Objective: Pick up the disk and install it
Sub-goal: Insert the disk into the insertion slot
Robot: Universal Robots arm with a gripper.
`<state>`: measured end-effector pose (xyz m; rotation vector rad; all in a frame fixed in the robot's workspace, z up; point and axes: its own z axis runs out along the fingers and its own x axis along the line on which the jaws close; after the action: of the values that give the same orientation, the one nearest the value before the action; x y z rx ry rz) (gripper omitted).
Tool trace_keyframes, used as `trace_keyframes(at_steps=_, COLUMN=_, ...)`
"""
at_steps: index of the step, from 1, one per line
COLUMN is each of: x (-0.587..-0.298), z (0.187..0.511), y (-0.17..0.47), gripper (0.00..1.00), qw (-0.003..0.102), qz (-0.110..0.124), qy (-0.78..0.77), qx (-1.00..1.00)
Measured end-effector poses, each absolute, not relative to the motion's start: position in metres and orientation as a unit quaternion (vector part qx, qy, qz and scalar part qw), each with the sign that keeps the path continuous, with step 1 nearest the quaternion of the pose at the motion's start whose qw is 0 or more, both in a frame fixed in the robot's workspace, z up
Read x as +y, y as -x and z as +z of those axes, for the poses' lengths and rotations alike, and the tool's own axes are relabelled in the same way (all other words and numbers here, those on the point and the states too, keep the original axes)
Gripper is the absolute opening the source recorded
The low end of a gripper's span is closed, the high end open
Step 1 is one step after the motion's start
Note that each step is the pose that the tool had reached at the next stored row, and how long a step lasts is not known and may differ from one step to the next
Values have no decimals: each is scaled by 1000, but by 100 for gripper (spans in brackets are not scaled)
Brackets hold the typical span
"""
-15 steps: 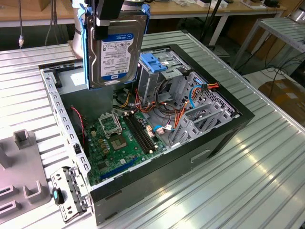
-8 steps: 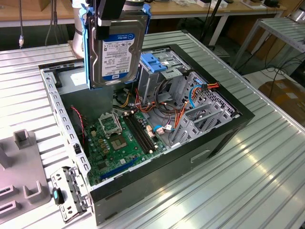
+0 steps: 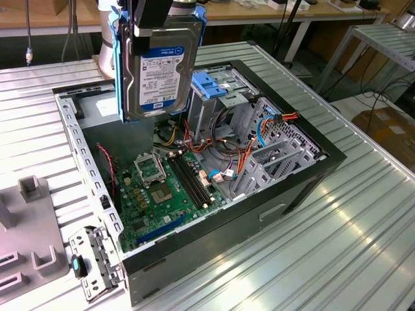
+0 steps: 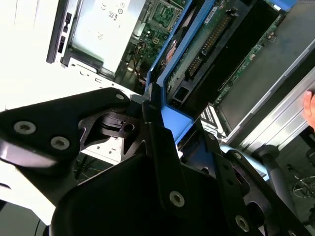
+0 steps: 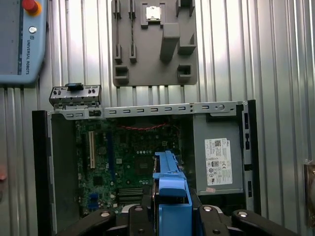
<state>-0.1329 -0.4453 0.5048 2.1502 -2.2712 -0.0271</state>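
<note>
Exterior view: the gripper (image 3: 150, 26) comes down from the upper edge and is clamped on the top end of the disk (image 3: 159, 71). The disk hangs upright in the air, label facing the camera, blue side rails running down both of its long edges. It is clear of everything below and sits above the open computer case (image 3: 305, 188), which lies on its side on the ribbed metal table (image 3: 311, 259) and takes up the table's middle. To the exterior view's right of the disk, just beside it, stands the metal drive cage (image 3: 211, 87) with its blue plastic top. Below the disk the green motherboard (image 3: 159, 188) lies across the case floor. In the second wrist view the black fingers (image 4: 152, 123) press against the blue rail at the disk's end, and the circuit-board underside of the disk (image 4: 206, 44) stretches away from them. In the first wrist view the grey power-supply box (image 5: 216, 157) with its white sticker fills one corner of the case, and a grey fixture plate (image 5: 152, 44) lies on the table beyond the case's edge.
</note>
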Motion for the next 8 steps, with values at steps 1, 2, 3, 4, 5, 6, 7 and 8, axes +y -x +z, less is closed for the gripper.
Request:
trace_keyframes(at_steps=1, x=-446, z=505, y=133, gripper=37, qw=7, qz=-9, qy=-687, qx=-726)
trace_keyframes(at_steps=2, x=-446, z=505, y=133, gripper=37, qw=7, qz=-9, qy=-687, qx=-726)
trace_keyframes(at_steps=3, x=-449, z=505, y=133, gripper=37, qw=7, qz=-9, qy=-687, qx=-726)
trace_keyframes(at_steps=4, x=-451, z=505, y=133, gripper=37, qw=7, qz=-9, qy=-687, qx=-726)
trace_keyframes(at_steps=5, x=-452, z=505, y=133, gripper=37, qw=7, qz=-9, qy=-687, qx=-726)
trace_keyframes(at_steps=6, x=-454, z=505, y=133, gripper=37, qw=7, qz=-9, qy=-687, qx=-726)
trace_keyframes(at_steps=7, x=-456, z=505, y=133, gripper=37, qw=7, qz=-9, qy=-687, qx=-726)
trace_keyframes(at_steps=8, x=-459, z=505, y=133, gripper=37, qw=7, qz=-9, qy=-687, qx=-726)
